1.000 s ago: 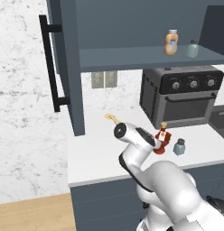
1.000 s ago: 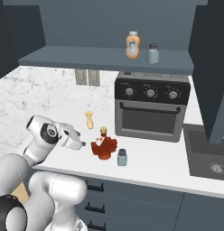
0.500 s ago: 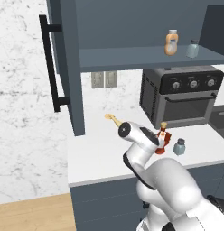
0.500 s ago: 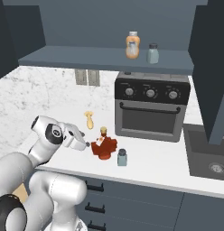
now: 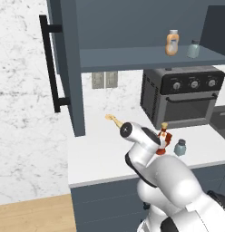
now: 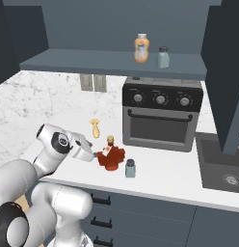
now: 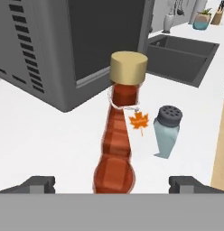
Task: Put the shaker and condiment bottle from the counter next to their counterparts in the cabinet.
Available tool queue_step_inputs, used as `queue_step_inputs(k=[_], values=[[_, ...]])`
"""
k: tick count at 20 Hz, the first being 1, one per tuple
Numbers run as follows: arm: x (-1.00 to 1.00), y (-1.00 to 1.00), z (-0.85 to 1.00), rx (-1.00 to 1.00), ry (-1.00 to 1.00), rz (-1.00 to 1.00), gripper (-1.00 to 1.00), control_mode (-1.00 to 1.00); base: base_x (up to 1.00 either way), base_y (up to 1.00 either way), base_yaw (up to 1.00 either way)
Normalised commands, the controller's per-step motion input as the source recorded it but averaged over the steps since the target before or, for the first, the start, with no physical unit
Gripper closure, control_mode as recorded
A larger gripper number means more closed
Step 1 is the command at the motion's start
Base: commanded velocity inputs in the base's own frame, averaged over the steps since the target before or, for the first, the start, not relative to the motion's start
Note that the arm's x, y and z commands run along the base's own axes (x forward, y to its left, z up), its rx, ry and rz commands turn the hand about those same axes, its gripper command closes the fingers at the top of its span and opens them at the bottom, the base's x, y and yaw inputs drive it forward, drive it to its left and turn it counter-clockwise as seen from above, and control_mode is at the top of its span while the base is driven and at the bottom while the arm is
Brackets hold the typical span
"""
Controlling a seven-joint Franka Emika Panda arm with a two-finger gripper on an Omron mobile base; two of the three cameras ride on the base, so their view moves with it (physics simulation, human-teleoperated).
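Since the earlier frame, tool [image 7: 112,182] has advanced toward the condiment bottle [image 7: 119,135], jaws wide, one fingertip either side, not gripping. Bottle upright on white worktop [image 7: 50,135] before toaster oven [image 6: 162,113]; shaker [image 7: 167,131] just beside it.

No readable words, brands or numbers anywhere. Just an orange maple-leaf mark on a small tag hung from the neck of the condiment bottle [image 7: 120,131]. Label on the orange bottle [image 6: 141,48] too small to read.
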Motion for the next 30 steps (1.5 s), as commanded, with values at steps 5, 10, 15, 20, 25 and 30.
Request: queue_step_inputs(k=[5,10,15,20,25,30], values=[[0.00,-0.17,-0.15,0.00,0.00,0.00,-1.00,-1.00,0.00,0.00,0.00],[0.00,-0.18,-0.15,0.00,0.00,0.00,-1.00,-1.00,0.00,0.00,0.00],[0.00,-0.13,-0.11,0.00,0.00,0.00,-1.00,-1.00,0.00,0.00,0.00],[0.00,-0.10,-0.11,0.00,0.00,0.00,-1.00,-1.00,0.00,0.00,0.00],[0.00,-0.08,-0.13,0.00,0.00,0.00,-1.00,-1.00,0.00,0.00,0.00],[0.00,-0.02,-0.20,0.00,0.00,0.00,-1.00,-1.00,0.00,0.00,0.00]])
